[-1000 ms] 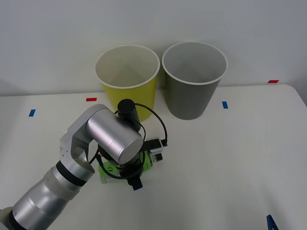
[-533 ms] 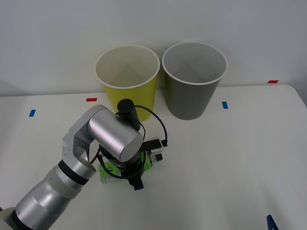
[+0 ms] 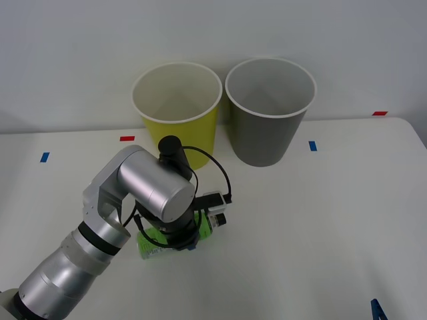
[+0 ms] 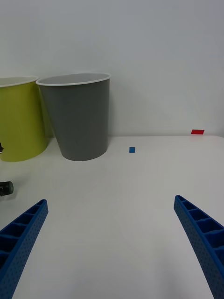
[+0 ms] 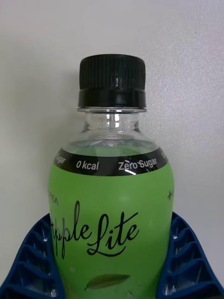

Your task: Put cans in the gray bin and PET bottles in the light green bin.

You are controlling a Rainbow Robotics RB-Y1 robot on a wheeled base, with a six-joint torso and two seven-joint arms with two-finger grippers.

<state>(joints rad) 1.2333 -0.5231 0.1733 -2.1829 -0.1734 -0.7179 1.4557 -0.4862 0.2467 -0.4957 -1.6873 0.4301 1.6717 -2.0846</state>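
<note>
My white table point(image 3: 320, 220), two bins and one bottle on it.

The light green bin point(image 3: 179, 107) and the gray bin point(image 3: 269, 110) stand upright, just beside each other, at the far edge near its middle. The PET bottle point(image 3: 155, 241) lies on its side nearer my edge, toward the left, partly hidden under my arm. Flat on the surface near the far edge are small tape marks: blue point(image 3: 44, 157) and red point(image 3: 127, 139) on the left side, blue point(image 3: 313, 145) and red point(image 3: 379, 113) on the right.

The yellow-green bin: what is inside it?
The light green bin shows a bare white inner wall and nothing in it; its floor is hidden by the near rim. The PET bottle lies on the table.
</note>
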